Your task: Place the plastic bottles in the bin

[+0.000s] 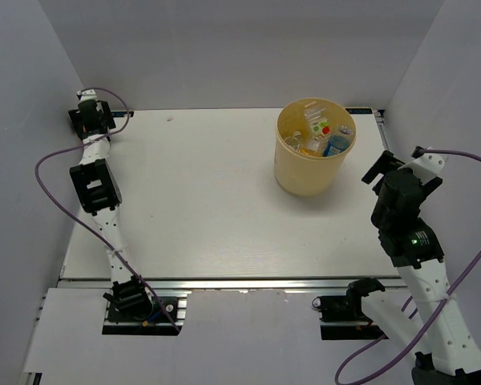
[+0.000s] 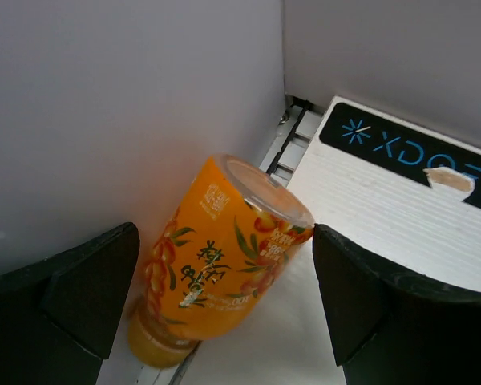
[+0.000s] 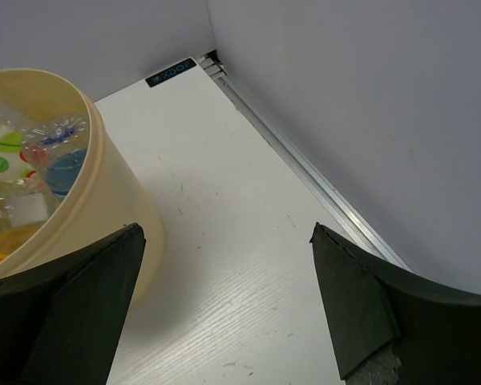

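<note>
An orange bottle (image 2: 216, 257) is framed between the spread jaws of the left gripper (image 2: 220, 309) at the table's (image 1: 200, 200) far-left corner, apparently leaned against the wall (image 2: 104, 104), cap end nearest, long axis slanted away, well apart from the bin (image 1: 307, 175).

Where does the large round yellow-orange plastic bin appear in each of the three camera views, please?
Top external: the large round yellow-orange plastic bin stands on the far right part of the white table.
Left wrist: not in it.
Right wrist: the bin fills the left edge, cut off by the frame.
Shared landmark: the black label at the table corner beyond the bin, seen in the top and right wrist views.
</note>
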